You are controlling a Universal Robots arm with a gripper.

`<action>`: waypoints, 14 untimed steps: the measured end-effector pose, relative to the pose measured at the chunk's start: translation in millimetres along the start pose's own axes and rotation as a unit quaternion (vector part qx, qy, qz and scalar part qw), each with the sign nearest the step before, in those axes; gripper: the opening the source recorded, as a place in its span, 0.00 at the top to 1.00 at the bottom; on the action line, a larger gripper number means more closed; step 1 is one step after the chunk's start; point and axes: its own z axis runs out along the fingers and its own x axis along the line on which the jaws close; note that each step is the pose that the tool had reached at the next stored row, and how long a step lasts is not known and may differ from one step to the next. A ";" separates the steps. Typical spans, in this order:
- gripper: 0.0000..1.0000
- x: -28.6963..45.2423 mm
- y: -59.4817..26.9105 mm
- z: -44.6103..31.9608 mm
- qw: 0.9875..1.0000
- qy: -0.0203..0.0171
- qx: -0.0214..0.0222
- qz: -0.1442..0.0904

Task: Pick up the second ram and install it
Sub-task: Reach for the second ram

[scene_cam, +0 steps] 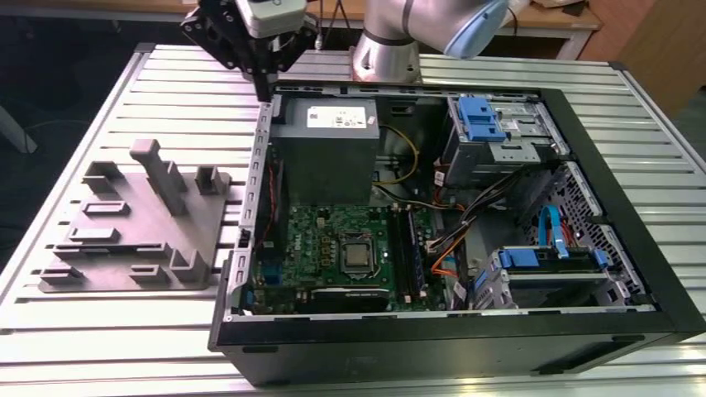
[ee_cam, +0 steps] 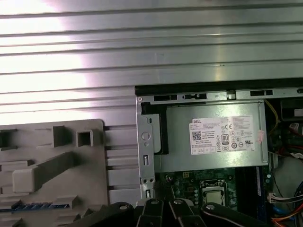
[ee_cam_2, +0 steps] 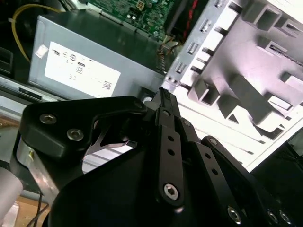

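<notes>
Second ram point(ee_cam: 35, 205), by my reading, is the thin dark strip with bluish glints lying in a moulded slot in the first wrist view, not yet lifted. Around it, big to small: a ribbed silver metal table point(scene_cam: 188, 124) carries everything; an open black tower computer case point(scene_cam: 441, 339) lies on its side, so its green motherboard point(scene_cam: 320, 240) faces up for reach from above; a grey blocky plastic fixture point(scene_cam: 132, 240) sits just beside the case on the exterior view's left, its slots probably there to present parts in known poses; a grey box-shaped power supply point(scene_cam: 326, 157) fills the case's far corner. Over that corner's edge hovers the black gripper point(scene_cam: 263, 83), fingers point(ee_cam_2: 166, 123) drawn together to a narrow point with nothing visible between them (well apart from the strip)
</notes>
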 end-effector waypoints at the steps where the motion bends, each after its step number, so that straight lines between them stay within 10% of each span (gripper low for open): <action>1: 0.93 3.4 -0.3 0.1 1.000 0.000 0.000 0.000; 14: 0.93 47.9 -3.7 1.1 1.000 0.000 0.000 0.000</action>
